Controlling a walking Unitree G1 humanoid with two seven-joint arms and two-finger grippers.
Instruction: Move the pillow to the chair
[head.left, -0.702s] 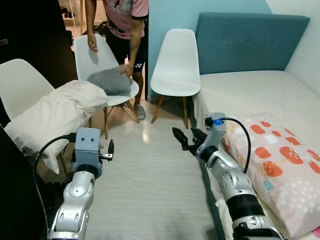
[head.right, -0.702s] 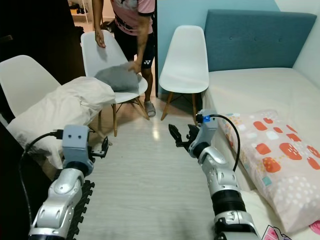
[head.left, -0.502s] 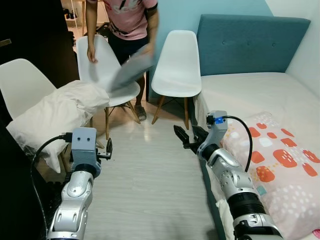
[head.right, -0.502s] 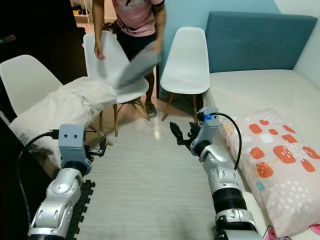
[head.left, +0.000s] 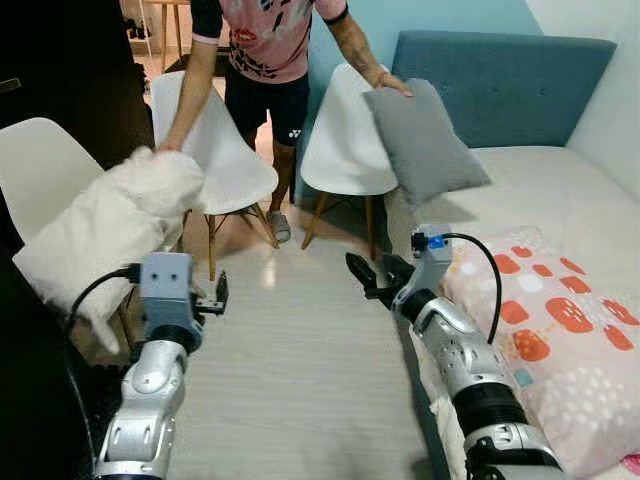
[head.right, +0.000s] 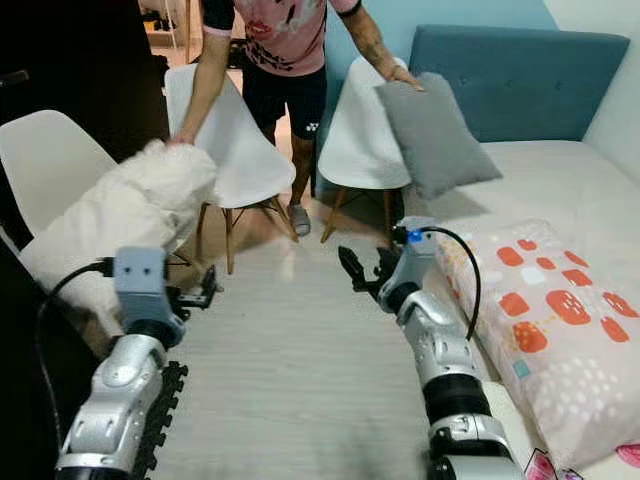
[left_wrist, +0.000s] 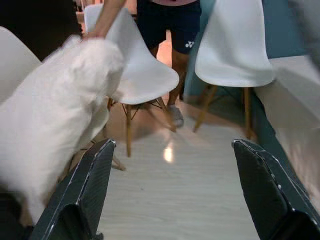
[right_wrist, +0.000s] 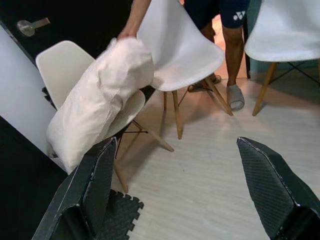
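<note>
A big white pillow (head.left: 105, 228) lies on the near-left white chair (head.left: 35, 165), and a person's hand (head.left: 165, 147) grips its top end. The person (head.left: 268, 45) holds a grey pillow (head.left: 425, 140) with the other hand, over the bed's far left corner in front of the right white chair (head.left: 340, 140). The middle white chair (head.left: 222, 160) has a bare seat. An orange-patterned pillow (head.left: 545, 325) lies on the bed beside my right arm. My left gripper (left_wrist: 175, 195) is open, low by the white pillow. My right gripper (right_wrist: 180, 195) is open over the floor, holding nothing.
The bed (head.left: 545, 195) with its blue headboard (head.left: 520, 75) runs along the right. A dark door (head.left: 70, 80) stands behind the left chair. Pale wood floor (head.left: 290, 370) lies between the chairs and the bed. A black foam mat (head.right: 165, 400) sits under my left arm.
The person lifted the grey pillow off the middle chair and swung it right, over the bed. Their other hand went to the white pillow and raised its end. My grippers hardly moved.
</note>
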